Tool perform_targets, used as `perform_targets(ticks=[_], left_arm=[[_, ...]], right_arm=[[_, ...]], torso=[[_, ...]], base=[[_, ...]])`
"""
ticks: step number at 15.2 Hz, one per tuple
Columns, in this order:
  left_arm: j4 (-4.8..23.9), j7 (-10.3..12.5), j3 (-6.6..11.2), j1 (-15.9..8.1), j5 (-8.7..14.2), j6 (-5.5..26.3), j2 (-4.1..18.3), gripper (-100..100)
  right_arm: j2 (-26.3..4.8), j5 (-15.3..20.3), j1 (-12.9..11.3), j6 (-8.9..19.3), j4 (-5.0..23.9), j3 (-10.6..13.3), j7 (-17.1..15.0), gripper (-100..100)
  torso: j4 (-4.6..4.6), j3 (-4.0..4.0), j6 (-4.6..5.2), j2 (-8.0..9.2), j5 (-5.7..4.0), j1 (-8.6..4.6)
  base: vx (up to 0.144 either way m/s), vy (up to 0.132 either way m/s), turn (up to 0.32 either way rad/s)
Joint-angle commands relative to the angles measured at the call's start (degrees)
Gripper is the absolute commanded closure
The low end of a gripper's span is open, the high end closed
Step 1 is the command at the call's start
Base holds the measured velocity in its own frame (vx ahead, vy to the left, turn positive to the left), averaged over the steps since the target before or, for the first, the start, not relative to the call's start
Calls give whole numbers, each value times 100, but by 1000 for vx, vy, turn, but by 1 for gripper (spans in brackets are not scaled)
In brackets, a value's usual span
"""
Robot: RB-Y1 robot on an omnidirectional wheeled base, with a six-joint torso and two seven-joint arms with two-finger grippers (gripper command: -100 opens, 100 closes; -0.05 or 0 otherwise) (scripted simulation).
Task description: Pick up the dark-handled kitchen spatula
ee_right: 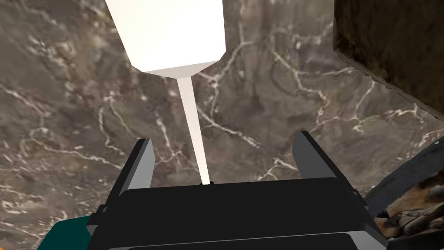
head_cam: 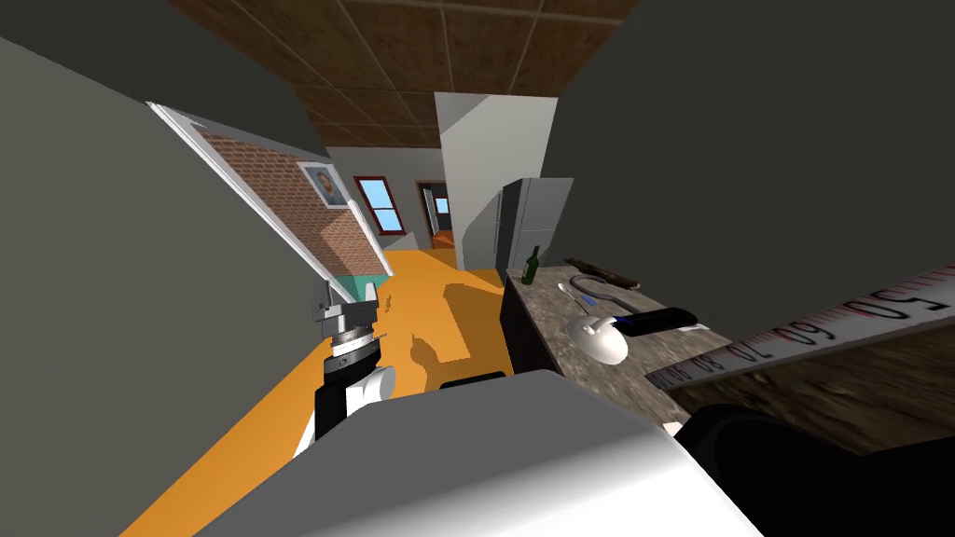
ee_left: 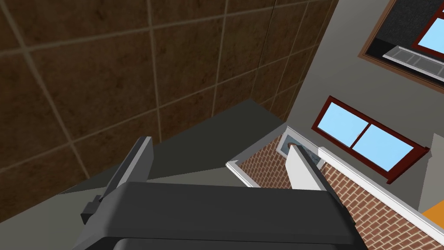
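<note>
Right wrist view: right tool (ee_right: 224,143) spread astride spatula (ee_right: 167,34) shaft; handle hidden.

Brown-grey counter (ee_right: 282,108) with a marble pattern of thin white veins. The spatula (ee_right: 167,34) on it has a white blade and a pale cream neck. Near the blade, a dark brown mottled block (ee_right: 390,39), possibly wood. Seen from the head: orange floor (head_cam: 280,410) at eleven o'clock, a red-brown brick-patterned, white-framed wall panel (head_cam: 280,186) at ten o'clock, and a dark green bottle (head_cam: 531,266) at one o'clock.
</note>
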Motion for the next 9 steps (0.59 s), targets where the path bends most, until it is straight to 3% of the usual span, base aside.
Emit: perform_targets(ticks=[1, 5, 6, 9], left_arm=[[0, 0, 0, 0, 0, 0, 0, 0], [0, 0, 0, 0, 0, 0, 0, 0], [0, 0, 0, 1, 0, 0, 0, 0], [0, 0, 0, 0, 0, 0, 0, 0]], right_arm=[[9, 174, -47, 38, -74, 30, 50, -100], [25, 392, -92, 118, -155, 90, 106, -100], [-1, 298, -77, 109, -152, 84, 121, -100], [304, 306, -158, -73, -93, 29, 187, -100]], torso=[[0, 0, 0, 0, 0, 0], [0, -1, 2, -3, 0, 0], [-1, -2, 2, -5, 0, 0], [1, 3, 1, 5, -1, -1]], base=[[-38, -13, 56], [-22, -9, 25], [-8, -4, 7], [-50, -9, 60]])
